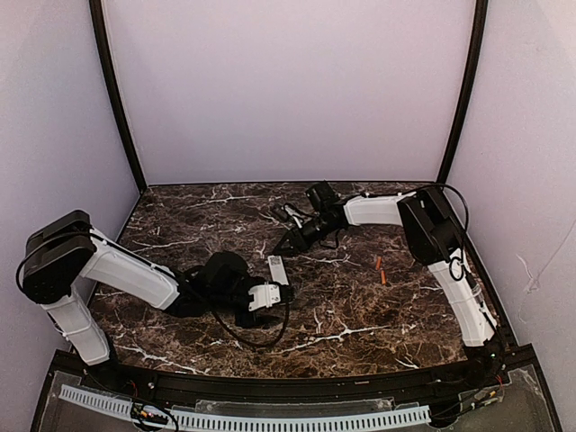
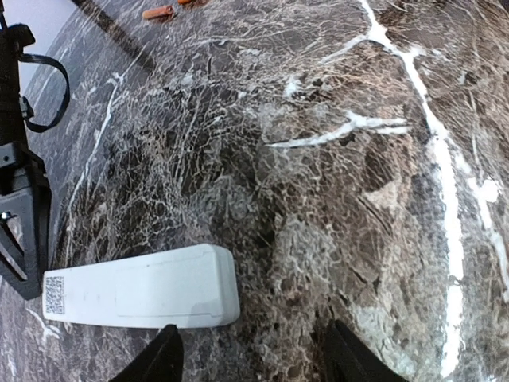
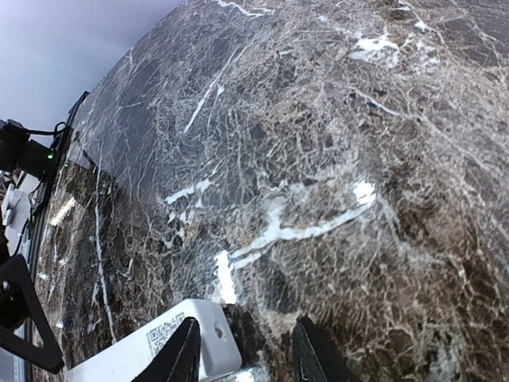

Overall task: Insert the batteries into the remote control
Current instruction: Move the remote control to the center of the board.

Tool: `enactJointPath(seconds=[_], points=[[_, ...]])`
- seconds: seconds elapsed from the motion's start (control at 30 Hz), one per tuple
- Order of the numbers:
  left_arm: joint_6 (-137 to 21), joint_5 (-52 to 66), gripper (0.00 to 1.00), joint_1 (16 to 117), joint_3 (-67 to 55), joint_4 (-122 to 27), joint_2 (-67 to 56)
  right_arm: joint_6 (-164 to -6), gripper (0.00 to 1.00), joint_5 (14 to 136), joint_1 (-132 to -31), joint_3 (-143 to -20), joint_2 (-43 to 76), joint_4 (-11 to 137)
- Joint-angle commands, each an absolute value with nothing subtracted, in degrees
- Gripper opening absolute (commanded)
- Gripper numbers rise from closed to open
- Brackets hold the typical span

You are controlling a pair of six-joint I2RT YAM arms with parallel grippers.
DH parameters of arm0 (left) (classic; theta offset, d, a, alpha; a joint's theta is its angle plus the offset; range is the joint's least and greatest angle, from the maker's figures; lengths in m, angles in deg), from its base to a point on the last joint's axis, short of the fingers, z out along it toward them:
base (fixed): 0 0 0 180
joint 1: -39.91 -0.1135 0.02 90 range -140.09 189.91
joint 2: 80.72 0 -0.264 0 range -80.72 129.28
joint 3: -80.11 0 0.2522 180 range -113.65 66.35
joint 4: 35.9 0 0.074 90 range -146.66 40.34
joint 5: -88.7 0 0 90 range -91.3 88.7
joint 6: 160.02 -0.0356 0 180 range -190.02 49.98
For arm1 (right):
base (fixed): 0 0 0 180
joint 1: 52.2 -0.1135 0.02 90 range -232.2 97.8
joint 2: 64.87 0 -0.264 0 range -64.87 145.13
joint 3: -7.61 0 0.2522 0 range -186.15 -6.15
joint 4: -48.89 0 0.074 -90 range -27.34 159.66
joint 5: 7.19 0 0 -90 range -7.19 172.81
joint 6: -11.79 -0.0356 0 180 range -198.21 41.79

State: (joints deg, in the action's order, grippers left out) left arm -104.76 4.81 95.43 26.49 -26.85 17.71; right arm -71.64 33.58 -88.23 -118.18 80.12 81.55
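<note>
The white remote control [image 1: 277, 269] lies flat on the marble table, a small dark code label on its upper face. My left gripper [image 1: 275, 288] is just in front of its near end, jaws open; in the left wrist view the remote control [image 2: 143, 288] lies to the left of and beyond the empty gap of the left gripper [image 2: 254, 362]. My right gripper [image 1: 288, 244] hovers at its far end, open. In the right wrist view the labelled end of the remote control [image 3: 159, 344] sits against the left finger [image 3: 181, 354]. Two orange batteries [image 1: 380, 268] lie off to the right.
The batteries [image 2: 159, 12] also show at the top edge of the left wrist view. Black posts and pale walls enclose the table. A cable loops on the surface beside the left arm [image 1: 261, 337]. The right arm stretches across the back right.
</note>
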Motion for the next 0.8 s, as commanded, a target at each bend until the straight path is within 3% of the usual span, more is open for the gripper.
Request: enactJointPath(seconds=[0.0,0.2,0.4,0.6,0.77], points=[[-97.3,3.1,0.71,95.7,30.2,-26.5,9.9,-72.0,0.38,37.2,-88.1,-111.8,78.1,86.0],[-85.5,-4.6,0.85,95.6,33.7,-24.1,5.4,-73.0,0.34,38.0,-87.6,-103.5,72.1,84.6],[-73.7,-6.9,0.95,95.5,31.5,-22.2,10.9,-74.1,0.33,37.4,-87.2,-95.0,66.3,83.4],[-73.4,-9.2,0.96,94.9,27.3,-23.7,16.7,-75.8,0.34,36.0,-86.5,-89.1,60.6,81.7],[-71.9,-8.5,0.94,94.4,23.0,-25.4,20.3,-78.8,0.48,36.3,-84.8,-86.3,56.8,80.3]])
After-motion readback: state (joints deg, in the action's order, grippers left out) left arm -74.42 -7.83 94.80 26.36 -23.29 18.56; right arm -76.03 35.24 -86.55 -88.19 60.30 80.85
